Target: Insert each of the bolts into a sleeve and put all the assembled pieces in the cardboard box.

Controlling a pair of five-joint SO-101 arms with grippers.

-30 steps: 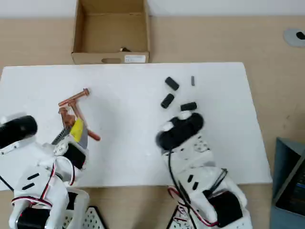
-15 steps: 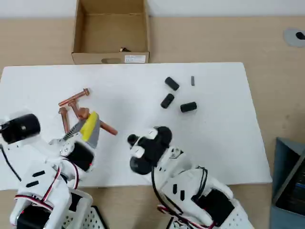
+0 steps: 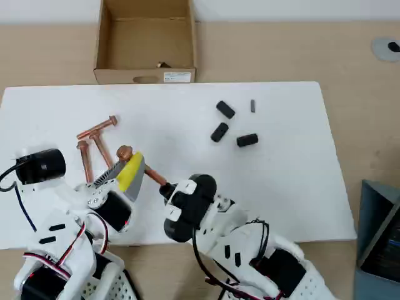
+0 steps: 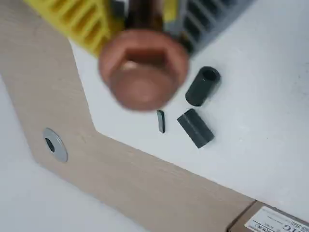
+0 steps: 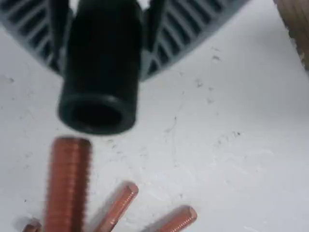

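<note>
Bolts point(image 3: 97, 127) of threaded copper lie loose at nine o'clock on the white mat point(image 3: 294, 187). Just beside them the left gripper point(image 3: 139, 169), one finger point(image 3: 130, 174) of ribbed yellow plastic, is clamped on a hex-headed bolt point(image 3: 156, 177). At its four o'clock the right gripper point(image 5: 104, 29) pinches a smooth black sleeve point(image 5: 99, 72), bore facing the thread tip, just apart. Three more sleeves point(image 3: 219, 132) sit at two o'clock, and the cardboard box point(image 3: 125, 75) at eleven carries a white label point(image 3: 177, 77), its print too small to read.

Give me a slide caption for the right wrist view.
Right gripper holds a black sleeve just off the threaded tip of a copper bolt, not yet inserted.
</note>
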